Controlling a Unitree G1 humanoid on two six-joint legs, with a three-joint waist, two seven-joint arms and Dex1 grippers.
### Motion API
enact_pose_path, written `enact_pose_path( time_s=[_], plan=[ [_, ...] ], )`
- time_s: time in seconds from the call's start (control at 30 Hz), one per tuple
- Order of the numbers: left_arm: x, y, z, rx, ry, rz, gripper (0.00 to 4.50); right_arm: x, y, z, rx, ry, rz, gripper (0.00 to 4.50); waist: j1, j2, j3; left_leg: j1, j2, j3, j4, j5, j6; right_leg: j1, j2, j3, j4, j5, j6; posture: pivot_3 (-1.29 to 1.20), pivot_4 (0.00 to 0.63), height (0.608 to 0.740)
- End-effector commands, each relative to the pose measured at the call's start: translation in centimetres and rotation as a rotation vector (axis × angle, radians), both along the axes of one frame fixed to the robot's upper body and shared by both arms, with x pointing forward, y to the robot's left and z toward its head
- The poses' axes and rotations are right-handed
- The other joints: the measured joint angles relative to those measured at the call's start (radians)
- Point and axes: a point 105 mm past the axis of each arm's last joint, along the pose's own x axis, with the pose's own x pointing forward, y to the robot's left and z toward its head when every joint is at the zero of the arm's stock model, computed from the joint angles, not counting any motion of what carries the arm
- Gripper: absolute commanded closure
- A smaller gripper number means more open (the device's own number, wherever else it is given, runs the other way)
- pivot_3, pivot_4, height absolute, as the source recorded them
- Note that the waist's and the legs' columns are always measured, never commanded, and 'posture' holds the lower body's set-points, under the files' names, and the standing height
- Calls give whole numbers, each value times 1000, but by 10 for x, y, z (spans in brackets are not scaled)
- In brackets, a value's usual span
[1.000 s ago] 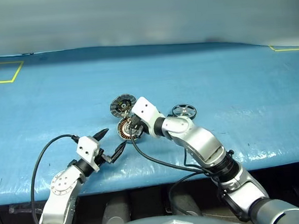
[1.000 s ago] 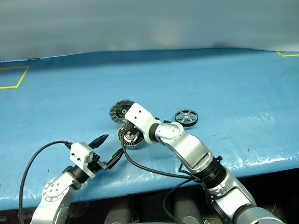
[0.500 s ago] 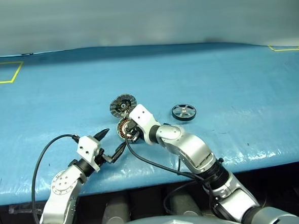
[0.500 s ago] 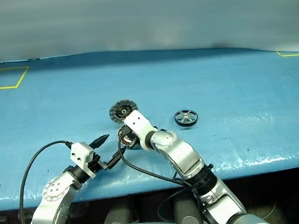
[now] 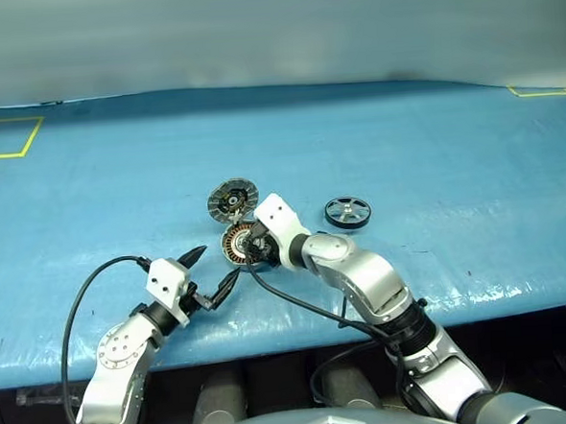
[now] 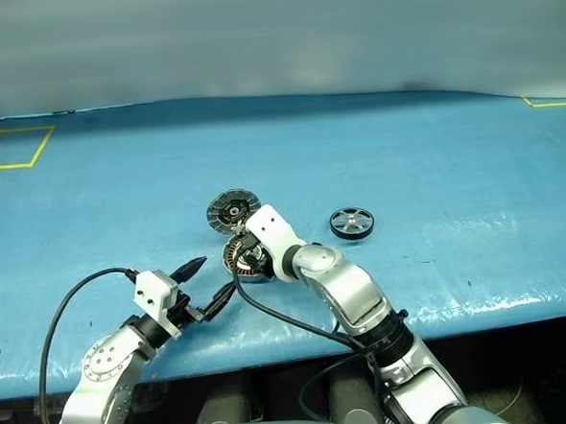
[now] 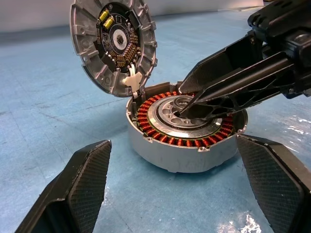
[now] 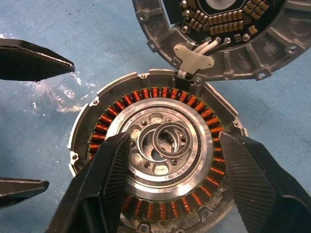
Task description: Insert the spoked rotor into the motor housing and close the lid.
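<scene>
- The left gripper (image 5: pixel 213 271) is seen with fingers spread wide, just short of the motor housing (image 5: pixel 237 245).
- The right gripper (image 8: pixel 172 160) is poised over the housing's hub, fingers parted, nothing held.
- The lid (image 5: pixel 232 199) is raised open behind.
- The spoked rotor (image 5: pixel 347 212) lies apart on the blue table (image 5: pixel 433 145).

A blue sheet (image 5: pixel 433 155) covers the table. Yellow tape marks (image 5: pixel 5 138) sit at its far corners, against a pale wall (image 5: pixel 272 30).
</scene>
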Motion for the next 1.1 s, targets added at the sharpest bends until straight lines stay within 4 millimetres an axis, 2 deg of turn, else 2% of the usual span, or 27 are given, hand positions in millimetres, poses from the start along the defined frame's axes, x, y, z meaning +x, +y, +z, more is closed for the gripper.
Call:
enact_pose_path(
  time_s=[0.03, 0.1, 0.17, 0.23, 0.33, 0.4, 0.5, 0.9, 1.1],
  plan=[
    [0, -3, 5, -3, -27, -10, 0, -3, 4, 19, 58, -41, 17, 564, 0, 0, 0, 0, 0, 0, 0, 0, 0, 0, 0, 0, 0, 0, 0, 0, 150, 740],
    [1, -3, 4, -3, -27, -10, 0, -3, 4, 29, 84, -56, 18, 677, 1, 0, 0, 0, 0, 0, 0, 0, 0, 0, 0, 0, 0, 0, 0, 0, 150, 740],
    [0, -3, 4, -3, -25, -9, 0, -5, 3, 42, 131, -63, 15, 1147, 1, 0, 0, 0, 0, 0, 0, 0, 0, 0, 0, 0, 0, 0, 0, 0, 150, 740],
    [0, -3, 3, -2, -23, -11, 0, -6, 2, 52, 159, -62, 9, 1835, 1, 0, 0, 0, 0, 0, 0, 0, 0, 0, 0, 0, 0, 0, 0, 0, 150, 740],
    [1, -4, 3, -2, -22, -14, 0, -7, 0, 51, 107, -75, 9, 2731, 0, 0, 0, 0, 0, 0, 0, 0, 0, 0, 0, 0, 0, 0, 0, 0, 150, 740],
    [1, -4, 3, -3, -23, -16, 0, -8, -1, 45, 0, -109, 22, 3490, -1, 0, 0, 0, 0, 0, 0, 0, 0, 0, 0, 0, 0, 0, 0, 0, 150, 740],
    [1, -5, 3, -4, -26, -17, 0, -10, -2, 37, -56, -87, 26, 4425, -1, 0, 0, 0, 0, 1, 0, 0, 0, -1, -1, 0, 0, 0, -1, 0, 150, 740],
    [1, -5, 3, 3, -47, -15, 0, 0, -2, 34, -101, -81, 10, 4473, -1, 0, 0, 0, 0, 0, 0, 0, 0, -1, -1, -1, 0, 0, -1, 0, 150, 740],
    [2, -6, 3, 1, -45, -18, 0, 2, 0, 24, -132, -58, 20, 4473, -2, 0, 0, 0, 0, 0, -1, 0, 0, -1, -1, -1, 0, 0, -1, 0, 150, 740]
  ],
)
